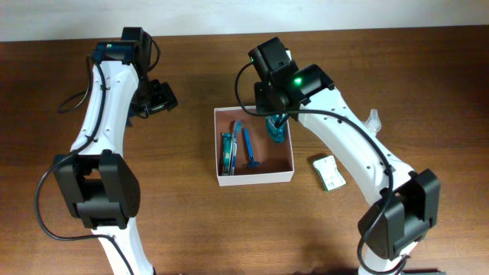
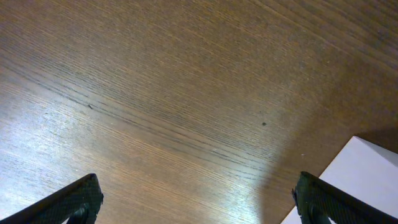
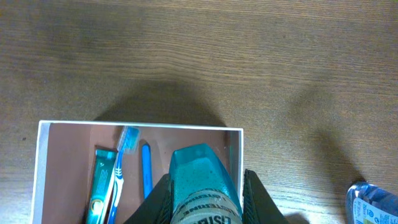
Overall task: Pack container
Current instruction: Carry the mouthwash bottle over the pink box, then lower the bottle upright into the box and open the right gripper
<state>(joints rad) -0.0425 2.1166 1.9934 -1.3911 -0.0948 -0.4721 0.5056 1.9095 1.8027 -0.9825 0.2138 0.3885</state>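
The container [image 1: 221, 145] is a shallow square white-walled box with a reddish-brown inside, at the table's middle. It holds a teal toothpaste box [image 1: 227, 153], a toothbrush [image 3: 118, 171] and a blue razor [image 1: 249, 150]. My right gripper [image 1: 277, 122] is shut on a teal mouthwash bottle [image 3: 202, 177] and holds it over the container's right part [image 3: 43, 162], bottom end forward. My left gripper [image 1: 157, 99] is open and empty over bare wood left of the container; its fingertips show in the left wrist view [image 2: 199, 199], with a white container corner [image 2: 360, 174] at the right.
A green and white bar-shaped packet [image 1: 328, 172] lies right of the container. A clear plastic bottle [image 1: 373, 120] lies behind it, and shows in the right wrist view [image 3: 373, 202].
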